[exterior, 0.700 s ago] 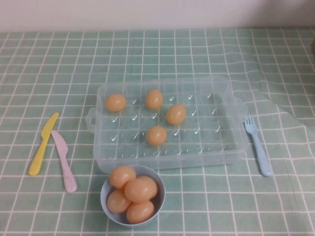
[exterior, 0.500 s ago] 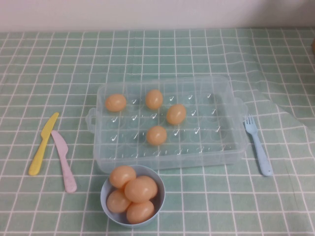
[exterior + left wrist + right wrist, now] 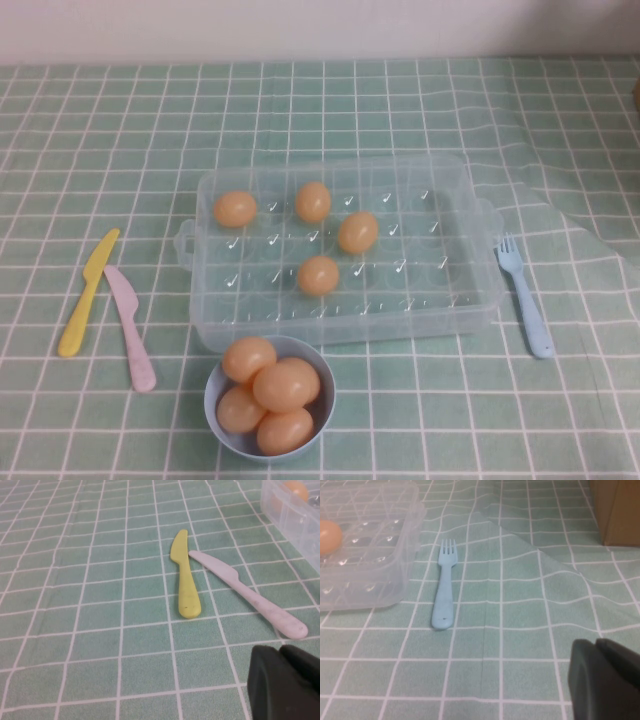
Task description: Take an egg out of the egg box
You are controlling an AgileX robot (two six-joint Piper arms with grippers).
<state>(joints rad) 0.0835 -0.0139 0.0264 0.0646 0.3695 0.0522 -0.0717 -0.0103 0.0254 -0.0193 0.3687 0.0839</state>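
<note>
Four eggs sit cupped in the egg box (image 3: 470,300), so none rolls. The left gripper (image 3: 287,682) waits at eight o'clock and the right gripper (image 3: 605,680) at four, each with fingers together.

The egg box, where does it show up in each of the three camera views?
High view: the egg box sits mid-table, behind the blue bowl; neither pincer shows.
Left wrist view: only its corner, beyond the pink knife; left pincer in the foreground.
Right wrist view: its end wall beside the blue fork; right pincer in the foreground.
Shared landmark: the egg box.
</note>
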